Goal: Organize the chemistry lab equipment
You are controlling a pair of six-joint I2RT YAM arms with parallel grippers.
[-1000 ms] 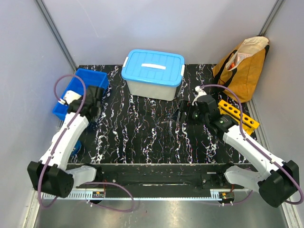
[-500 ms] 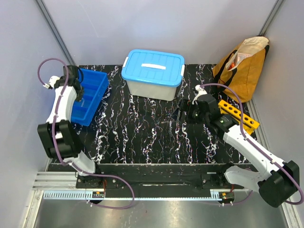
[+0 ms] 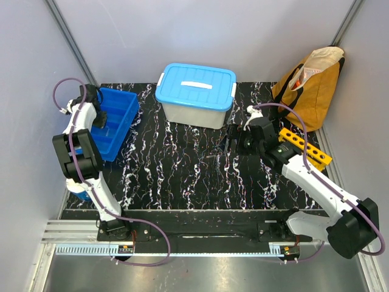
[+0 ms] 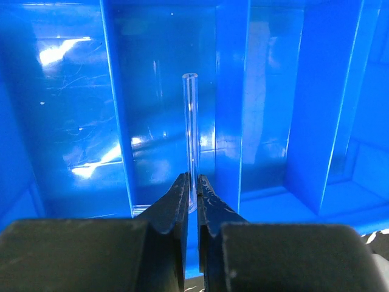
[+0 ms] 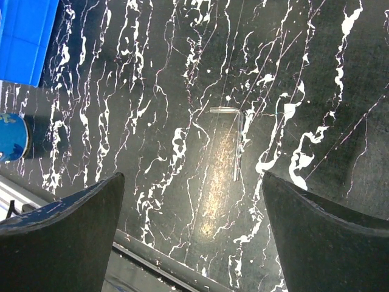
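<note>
Pinching a thin transparent tube (image 4: 191, 121) by one end, the left gripper (image 4: 193, 185) holds it above a compartment of the blue plastic divided tray (image 4: 273, 91) at the far left. The right gripper (image 5: 192, 176) hangs with black fingers spread wide, holding nothing, above the black white-veined table (image 5: 152, 91), where another clear tube (image 5: 237, 146) lies flat. A yellow-orange rack with round holes (image 3: 306, 146) sits beside that arm.

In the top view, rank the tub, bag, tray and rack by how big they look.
1. Tub and bag: they look about alike, so no ranking between them.
2. Tray.
3. Rack, smallest, partly hidden.
</note>
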